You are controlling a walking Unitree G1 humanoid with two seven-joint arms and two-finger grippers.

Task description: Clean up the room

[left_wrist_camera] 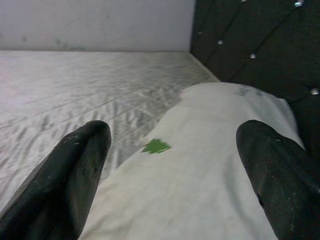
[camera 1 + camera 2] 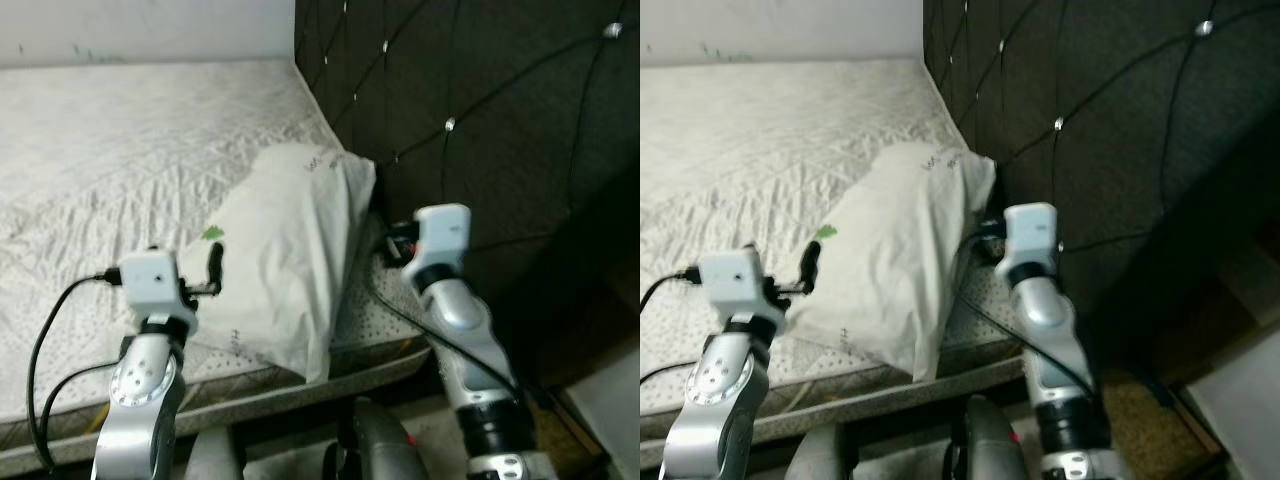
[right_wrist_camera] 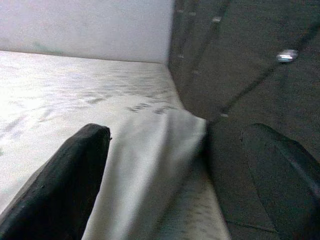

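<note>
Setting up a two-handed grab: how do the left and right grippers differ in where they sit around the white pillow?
The left gripper hovers over the white pillow's broad top, near its green mark. The right gripper sits at the pillow's edge, beside the dark tufted headboard. Both are open, fingers spread wide, gripping nothing.

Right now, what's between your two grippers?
The pillow on the bed lies between the left gripper and right gripper, seen in both eye views.

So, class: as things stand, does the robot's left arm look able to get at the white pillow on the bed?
Probably yes. The left gripper is open, jaws spread either side of the pillow, just above its near end. Nothing lies between them. The pillow rests on the mattress by the dark headboard.
</note>
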